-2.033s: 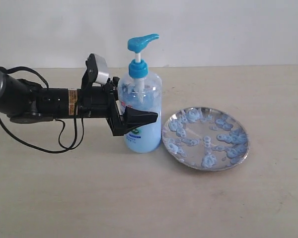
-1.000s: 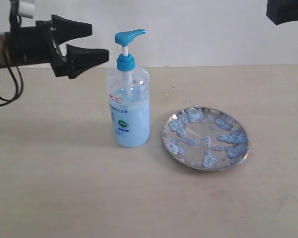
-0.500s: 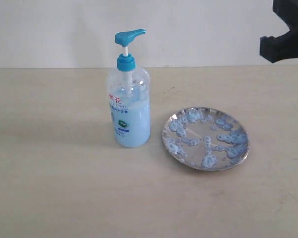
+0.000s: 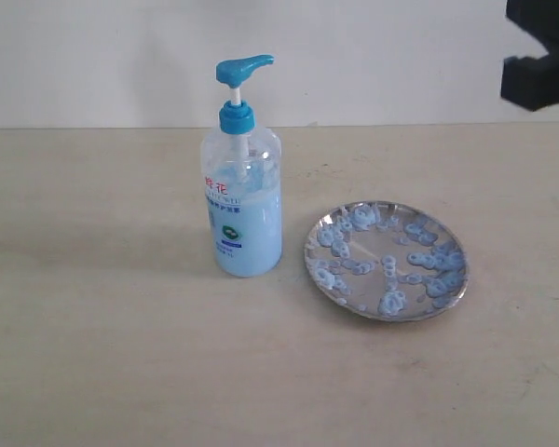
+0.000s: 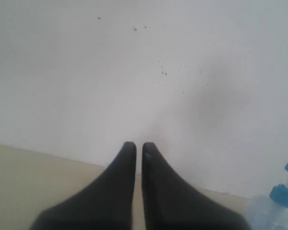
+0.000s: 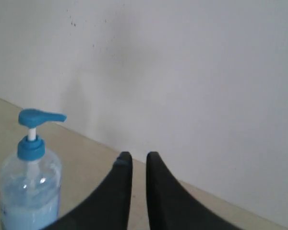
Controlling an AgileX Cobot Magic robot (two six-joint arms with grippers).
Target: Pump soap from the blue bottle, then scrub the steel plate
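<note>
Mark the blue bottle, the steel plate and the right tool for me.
blue bottle point(image 4: 245, 223): exterior view, label on its body.
steel plate point(image 4: 373, 250): exterior view, bare steel near the middle.
right tool point(image 6: 138, 158): right wrist view, between the fingertips.

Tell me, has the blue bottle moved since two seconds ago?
Yes. The blue bottle now stands further left, leaving a wider gap to the steel plate, which lies unmoved.
</note>
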